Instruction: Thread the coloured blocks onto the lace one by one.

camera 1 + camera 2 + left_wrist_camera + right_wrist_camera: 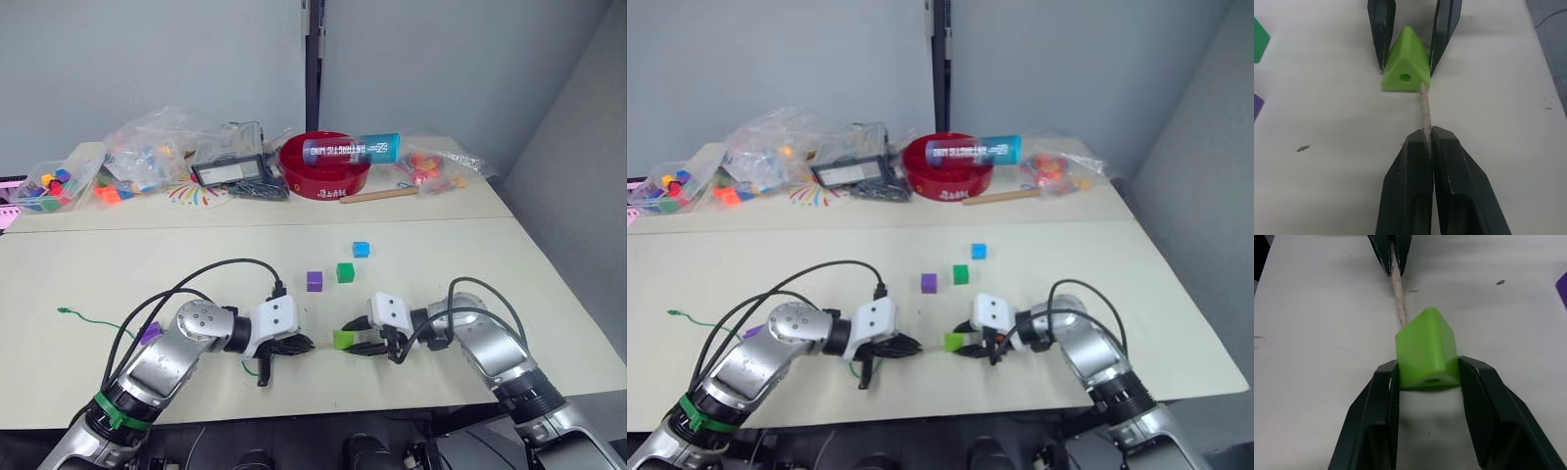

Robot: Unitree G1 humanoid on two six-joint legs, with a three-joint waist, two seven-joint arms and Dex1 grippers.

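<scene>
The lime green block (1406, 62) is a smooth plastic piece, shaped like a wedge with a sloped top and a round hole through its face; it sits clamped between the two black fingers of my right pincer (1428, 382), resting on the pale matte table (470, 255). My left pincer (1428, 147) is clenched on the stiff pale tip (1424, 111) of the lace, a thin rough stick whose far end touches the block's lower edge just beside the hole, not inside it. Behind my left pincer the thin green lace (93, 317) trails away across the table toward its edge. Beyond the gap between my two pincers lie a purple block (313, 281), a dark green block (345, 272) and, farther off, a light blue block (361, 249), each well apart from my fingers; another purple block (150, 333) lies just beside my left forearm; the tabletop around both pincers is otherwise bare and flat.
</scene>
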